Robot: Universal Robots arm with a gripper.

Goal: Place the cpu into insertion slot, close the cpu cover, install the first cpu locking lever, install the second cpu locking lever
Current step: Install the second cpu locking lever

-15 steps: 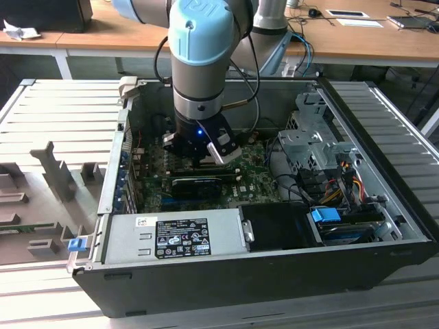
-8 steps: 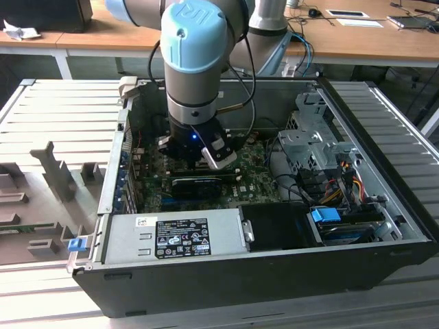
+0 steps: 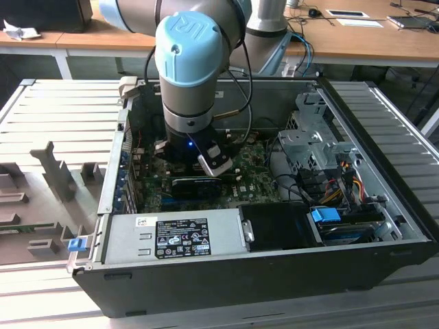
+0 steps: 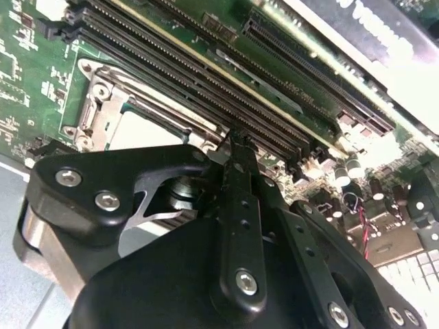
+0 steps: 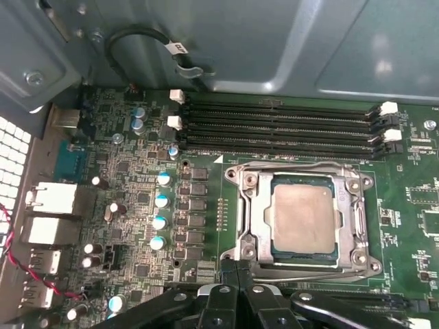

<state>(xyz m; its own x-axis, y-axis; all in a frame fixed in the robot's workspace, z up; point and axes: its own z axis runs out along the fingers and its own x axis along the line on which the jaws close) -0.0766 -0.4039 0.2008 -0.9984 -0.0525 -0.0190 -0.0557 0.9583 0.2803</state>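
Cpu (image 5: 304, 218) seated in insertion slot (image 5: 330, 257) on green motherboard (image 5: 206, 205), cpu cover (image 5: 250, 219) down w/ window framing chip, pincer (image 5: 236, 271) fingers together, holding nothing, tips just beside cover edge, arm (image 3: 188, 62) reaching into open PC case (image 3: 384, 199), RAM slots (image 5: 281, 127) beside socket

the space above the cpu (image 5: 304, 218) is open, but long memory slots (image 5: 281, 127) and the case wall (image 5: 274, 41) crowd one side.

Lab: desks (image 3: 206, 41), opened computer case (image 3: 260, 260)
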